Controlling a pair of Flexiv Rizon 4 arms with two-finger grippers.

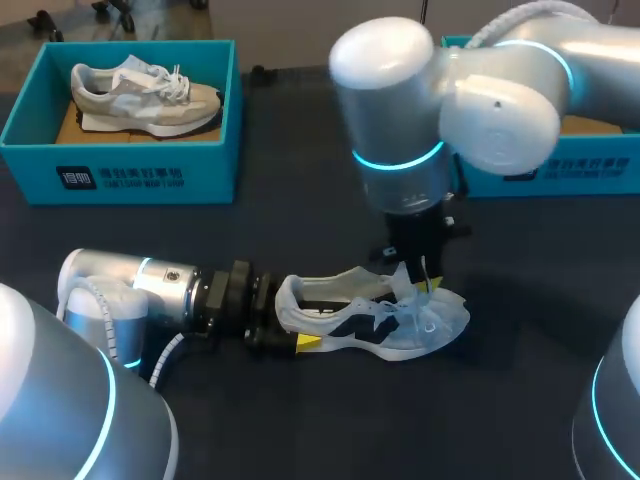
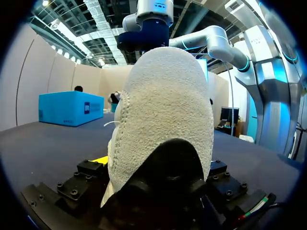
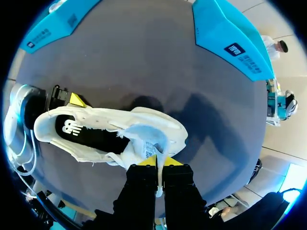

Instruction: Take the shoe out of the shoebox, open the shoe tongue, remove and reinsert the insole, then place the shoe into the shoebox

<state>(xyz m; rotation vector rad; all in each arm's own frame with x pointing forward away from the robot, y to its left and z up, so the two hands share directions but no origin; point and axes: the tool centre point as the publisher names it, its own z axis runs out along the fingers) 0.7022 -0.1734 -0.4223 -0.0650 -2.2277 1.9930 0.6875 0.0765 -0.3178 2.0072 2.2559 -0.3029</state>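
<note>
Our white shoe (image 1: 372, 322) lies on the dark bench (image 1: 300, 425), toe toward our right. Our left gripper (image 1: 288, 322) clamps its heel (image 2: 163, 110) from 2 sides; our right gripper (image 1: 426, 286), almost fully closed, pinches the lifted tongue (image 3: 145, 139) from above.

A white block logo (image 1: 77, 179) with small characters beside it was seen on the near wall of the left shoebox (image 1: 205, 165); it was too small to be read. Similar print on the right shoebox (image 1: 600, 175) was equally unclear. A white emblem (image 3: 72, 128) was borne on the shoe's (image 3: 103, 155) dark insole, and a printed tag (image 3: 149, 149) on its tongue (image 3: 141, 134) was illegible.
</note>
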